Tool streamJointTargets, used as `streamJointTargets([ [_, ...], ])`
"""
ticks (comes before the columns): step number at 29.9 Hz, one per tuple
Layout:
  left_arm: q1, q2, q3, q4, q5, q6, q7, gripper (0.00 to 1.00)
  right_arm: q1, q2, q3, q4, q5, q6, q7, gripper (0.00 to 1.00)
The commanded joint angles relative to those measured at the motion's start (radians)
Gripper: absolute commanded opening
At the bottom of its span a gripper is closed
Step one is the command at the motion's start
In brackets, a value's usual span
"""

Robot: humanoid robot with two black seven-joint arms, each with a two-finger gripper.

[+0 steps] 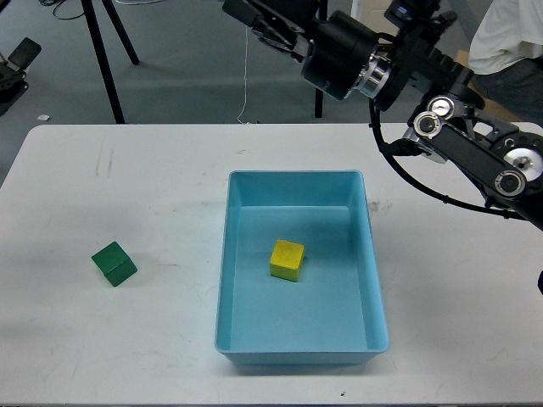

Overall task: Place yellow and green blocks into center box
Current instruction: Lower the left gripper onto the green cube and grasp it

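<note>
The yellow block lies inside the light-blue center box, near its middle. The green block sits on the white table to the left of the box. My right gripper is raised high above the table's far edge at the top of the view. It is dark and partly cut off, so its fingers cannot be told apart, and no block shows in it. A dark part at the upper left edge may be my left gripper, far from both blocks.
My right arm reaches across the upper right, above the table's far right corner. Black tripod legs and a cable stand on the floor behind the table. A seated person is at the far right.
</note>
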Motion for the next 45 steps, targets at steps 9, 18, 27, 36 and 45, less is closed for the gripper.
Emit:
streamJointTargets([
  [9, -0.088, 0.053, 0.079, -0.078, 1.016, -0.208, 0.0, 1.0, -0.642, -0.173, 0.455, 0.341, 0.174, -0.055, -0.119, 0.98],
  [18, -0.368, 0.051, 0.517, -0.155, 1.101, -0.208, 0.0, 1.0, -1.035, -0.173, 0.631, 0.466, 0.177, -0.097, -0.108, 0.98],
  [27, -0.55, -0.025, 0.938, -0.064, 1.181, -0.208, 0.0, 1.0, -1.156, -0.166, 0.711, 0.463, 0.179, -0.108, -0.105, 0.98],
  [36, -0.542, -0.09, 0.969, 0.082, 1.221, -0.208, 0.0, 1.0, -1.169, -0.155, 0.711, 0.46, 0.179, -0.108, -0.105, 0.98],
  [45, -0.522, -0.104, 0.967, 0.109, 1.216, -0.208, 0.0, 1.0, -1.181, -0.155, 0.711, 0.455, 0.182, -0.108, -0.105, 0.98],
])
